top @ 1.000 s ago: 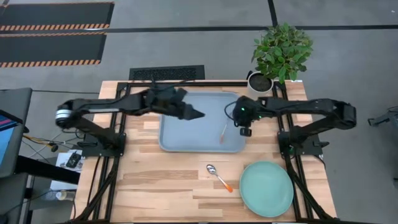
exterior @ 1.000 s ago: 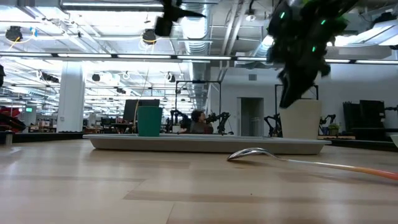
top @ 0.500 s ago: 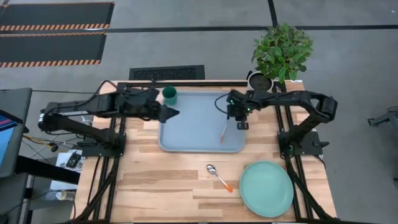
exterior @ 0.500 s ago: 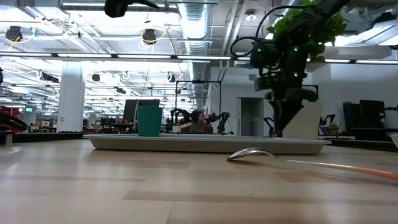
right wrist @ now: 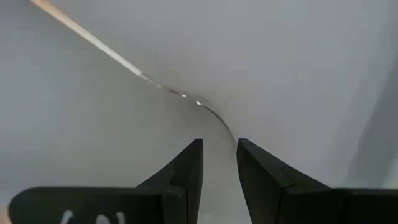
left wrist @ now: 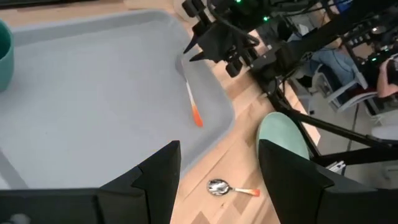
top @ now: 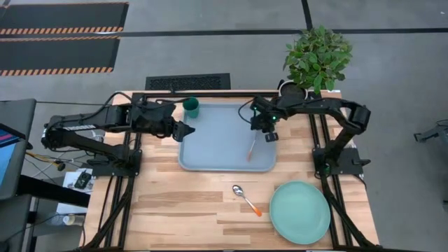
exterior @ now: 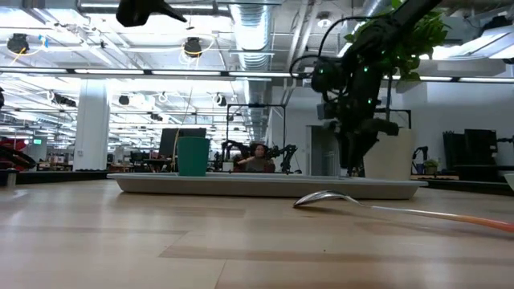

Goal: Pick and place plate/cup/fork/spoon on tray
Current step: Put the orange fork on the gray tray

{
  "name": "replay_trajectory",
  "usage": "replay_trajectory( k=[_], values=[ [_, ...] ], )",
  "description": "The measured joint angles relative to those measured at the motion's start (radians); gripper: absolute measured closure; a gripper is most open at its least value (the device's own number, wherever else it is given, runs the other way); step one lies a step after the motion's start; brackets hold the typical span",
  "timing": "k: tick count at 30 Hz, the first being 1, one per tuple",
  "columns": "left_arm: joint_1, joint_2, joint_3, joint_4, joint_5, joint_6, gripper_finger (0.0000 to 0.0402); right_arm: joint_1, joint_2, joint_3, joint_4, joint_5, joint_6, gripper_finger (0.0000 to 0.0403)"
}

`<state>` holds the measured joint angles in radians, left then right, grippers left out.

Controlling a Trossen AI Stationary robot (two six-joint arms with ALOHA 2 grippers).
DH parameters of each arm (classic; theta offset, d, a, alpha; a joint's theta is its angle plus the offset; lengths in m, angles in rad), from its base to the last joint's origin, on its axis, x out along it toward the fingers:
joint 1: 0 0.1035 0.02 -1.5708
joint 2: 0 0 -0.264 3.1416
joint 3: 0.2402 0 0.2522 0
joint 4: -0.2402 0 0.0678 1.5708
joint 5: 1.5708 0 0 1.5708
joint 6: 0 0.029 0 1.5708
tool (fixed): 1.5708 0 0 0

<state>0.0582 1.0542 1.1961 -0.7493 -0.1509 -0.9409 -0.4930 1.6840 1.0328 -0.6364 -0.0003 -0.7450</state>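
The blue-grey tray (top: 217, 150) lies mid-table. The dark green cup (top: 191, 107) stands upright in its far left corner. The orange-handled fork (top: 250, 149) lies flat in the tray near its right rim. The spoon (top: 246, 199) and the mint-green plate (top: 299, 212) rest on the wood near the front edge. My left gripper (top: 187, 130) is half open and empty, high over the tray's left rim. My right gripper (right wrist: 219, 155) hangs over the tray's right side, fingers a narrow gap apart, just above the fork's tine end (right wrist: 205, 109).
A white pot (top: 292, 91) with a leafy plant (top: 318, 57) stands at the table's far right corner, close behind my right arm. Bare wood lies left of the spoon along the front edge. Both arms' frames stand at the table's sides.
My left gripper has drawn back toward the table's left edge, from over the tray's middle to its left rim, uncovering the cup in the overhead view. My right gripper has gone toward the far edge and a little left, from beside the tray's right rim to over the tray.
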Motion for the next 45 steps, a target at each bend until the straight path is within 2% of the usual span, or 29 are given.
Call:
replay_trajectory(
  k=[6, 18, 28, 32, 35, 42, 45],
  values=[
    [0.0, 0.0, 0.0, -0.003, -0.003, -0.011, 0.02, -0.008, 0.045, 0.003, 0.009, 0.053, -0.015, 0.028],
    [0.0, 0.0, 0.0, -0.002, -0.038, -0.008, 0.02, -0.036, 0.039, 0.001, 0.013, 0.056, -0.049, 0.0301],
    [0.0, 0.0, 0.0, -0.002, -0.046, -0.005, 0.02, -0.035, -0.061, -0.002, 0.017, 0.078, -0.049, 0.03],
    [0.0, 0.0, -0.001, -0.002, -0.048, -0.005, 0.02, -0.045, -0.061, -0.001, 0.017, 0.078, -0.065, 0.0299],
    [0.0, 0.0, -0.005, -0.005, -0.056, 0.0, 0.02, -0.054, -0.032, -0.001, 0.017, 0.079, -0.066, 0.0282],
    [0.0, 0.001, -0.005, -0.005, -0.06, 0.001, 0.02, -0.052, 0.034, -0.001, 0.019, 0.112, -0.061, 0.0178],
    [0.0, 0.001, -0.005, -0.005, -0.063, -0.004, 0.02, -0.059, 0.047, -0.001, 0.02, 0.117, -0.061, 0.0157]
  ],
)
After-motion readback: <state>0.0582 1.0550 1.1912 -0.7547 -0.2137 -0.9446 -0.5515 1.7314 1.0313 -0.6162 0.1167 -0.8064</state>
